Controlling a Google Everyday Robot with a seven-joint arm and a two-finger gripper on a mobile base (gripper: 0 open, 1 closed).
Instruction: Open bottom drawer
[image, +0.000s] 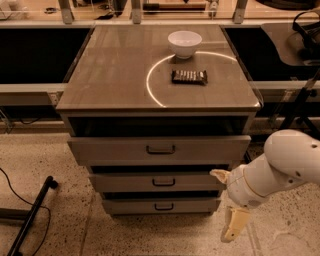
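The grey cabinet (125, 85) has three drawers. The bottom drawer (130, 206) is the lowermost and shallowest, with a small dark bar handle (163, 206). A dark gap shows above its front. My gripper (223, 206) is at the lower right, just off the right end of the bottom drawer and clear of its handle. Its cream fingers (234, 225) are spread apart and hold nothing. The white arm (285, 162) reaches in from the right edge.
A white bowl (184, 43) and a dark snack bar (189, 76) sit on the cabinet top. The top drawer (125, 149) sticks out furthest, above the middle drawer (130, 182). A black pole and cable (30, 215) lie on the floor at left.
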